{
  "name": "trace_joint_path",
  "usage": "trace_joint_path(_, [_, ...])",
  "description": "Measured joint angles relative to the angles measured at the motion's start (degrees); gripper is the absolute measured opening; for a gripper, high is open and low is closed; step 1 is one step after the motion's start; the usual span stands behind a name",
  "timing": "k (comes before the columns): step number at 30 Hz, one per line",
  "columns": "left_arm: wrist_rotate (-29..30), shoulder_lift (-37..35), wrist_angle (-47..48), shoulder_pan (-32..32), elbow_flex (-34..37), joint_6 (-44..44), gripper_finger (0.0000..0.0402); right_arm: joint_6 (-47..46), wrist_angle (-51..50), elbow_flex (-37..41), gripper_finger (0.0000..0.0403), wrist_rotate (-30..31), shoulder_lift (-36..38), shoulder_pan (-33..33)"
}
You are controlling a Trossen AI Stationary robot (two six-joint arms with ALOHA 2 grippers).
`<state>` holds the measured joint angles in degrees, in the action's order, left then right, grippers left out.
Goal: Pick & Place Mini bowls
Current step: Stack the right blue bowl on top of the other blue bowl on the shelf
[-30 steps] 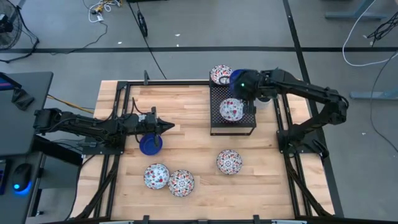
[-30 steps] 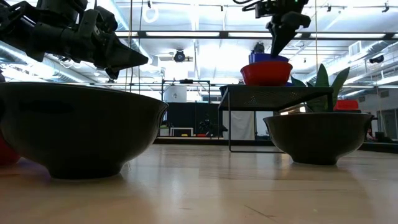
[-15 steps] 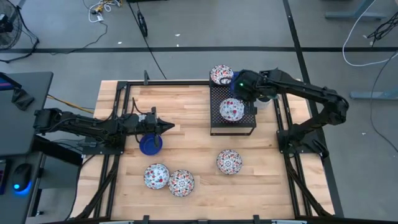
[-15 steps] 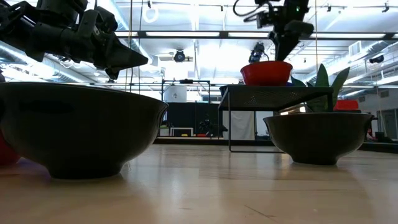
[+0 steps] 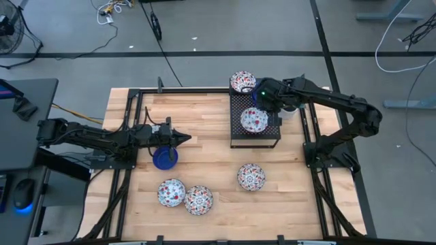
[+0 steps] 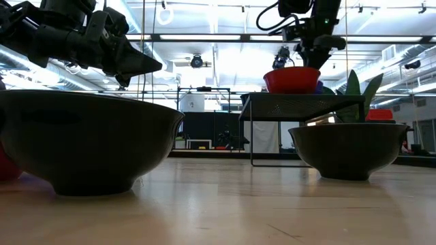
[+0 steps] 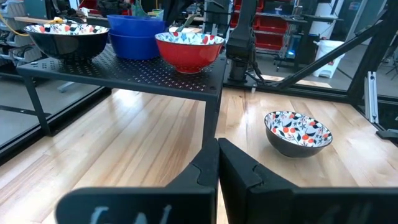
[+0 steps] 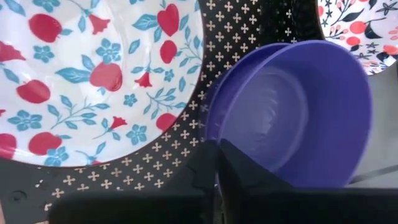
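Note:
My right gripper [image 5: 259, 97] is over the far part of the black mesh rack [image 5: 270, 137], shut on a glossy blue bowl [image 8: 298, 112]. A floral bowl [image 5: 253, 120] sits on the rack beside it, and another floral bowl [image 5: 242, 82] sits at the rack's far end. Three floral bowls [image 5: 171, 192] [image 5: 198, 200] [image 5: 251, 176] rest on the table. My left gripper [image 5: 185, 139] hovers shut above the table's left half, just past a second blue bowl [image 5: 163, 158] that stands on the wood. My right gripper pinches the blue bowl's rim [image 8: 211, 134] from above, pointing down, with one finger inside the bowl and one outside. The bowl stays upright, inside a third blue bowl that stands on the rack's mesh top.
The rack stands on thin legs at the table's far middle. Green plant leaves [image 6: 354, 88] rise to the right of it in the low view. Black frame rails run along the table's left and right sides. Bare wood lies between the rack and the near bowls.
My right gripper has come down toward the rack with the blue bowl. In the low view the bowl stood above the red-sided floral bowl a second ago and now shows only as a sliver behind it. My left arm has kept still.

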<state>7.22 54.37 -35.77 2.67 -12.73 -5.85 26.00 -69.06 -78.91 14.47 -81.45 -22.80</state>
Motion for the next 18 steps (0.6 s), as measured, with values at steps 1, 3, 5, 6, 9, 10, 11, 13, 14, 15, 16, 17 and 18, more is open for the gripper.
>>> trace_joint_path(1, [0.0, 0.0, 0.0, 0.0, 0.0, 0.0, 0.0009, 0.0, 0.2, 0.0, 0.0018, 0.0, 0.0, -0.1])
trace_joint_path(3, [0.0, 0.0, 0.0, 0.0, 0.0, 0.0, 0.0009, 0.0, 0.4, 0.0, 0.002, 0.0, 0.0, -0.1])
trace_joint_path(5, [0.0, 0.0, 0.0, 0.0, 0.0, 0.0, 0.0009, 0.0, 0.7, 0.0, 0.0021, 0.0, 0.0, -0.1])
trace_joint_path(6, [0.0, 0.0, 0.0, 0.0, 0.0, 0.0, 0.0009, 0.0, 0.8, 0.0, 0.0022, 0.0, 0.0, -0.1])
trace_joint_path(9, [0.0, 0.0, 0.0, 0.0, 0.0, 0.0, 0.0009, 0.0, 1.6, 0.0, 0.0022, 0.0, 0.0, -0.1])
trace_joint_path(10, [0.0, 0.0, 0.0, 0.0, 0.0, 0.0, 0.0009, 0.0, 2.0, 0.0, 0.0022, 0.0, 0.0, -0.1])
trace_joint_path(11, [0.0, 0.0, 0.0, 0.0, 0.0, 0.0, 0.0009, 0.0, 2.1, 0.0, 0.0022, 0.0, 0.0, -0.1])
trace_joint_path(13, [0.0, 0.0, 0.0, 0.0, 0.0, 0.0, 0.0009, -0.1, 2.3, 0.0, 0.0022, 0.0, 0.0, -0.3])
trace_joint_path(14, [0.0, 0.0, 0.0, 0.0, 0.0, 0.0, 0.0009, -0.1, 2.3, 0.0, 0.0022, 0.0, 0.0, -0.5])
trace_joint_path(15, [0.0, 0.0, 0.0, 0.0, 0.0, 0.0, 0.0009, -0.5, 2.3, 0.0, 0.0022, 0.0, 0.0, -0.6])
trace_joint_path(16, [0.0, 0.0, 0.0, 0.0, 0.0, 0.0, 0.0009, -1.0, 2.3, 0.0, 0.0023, 0.0, 0.0, -0.8])
trace_joint_path(17, [0.0, 0.0, 0.0, 0.0, 0.0, 0.0, 0.0009, -1.7, 2.3, 0.0, 0.0023, 0.0, 0.0, -1.0])
trace_joint_path(18, [0.0, 0.0, 0.0, 0.0, 0.0, 0.0, 0.0009, -2.2, 2.0, 0.0, 0.0023, 0.0, 0.0, -1.2])
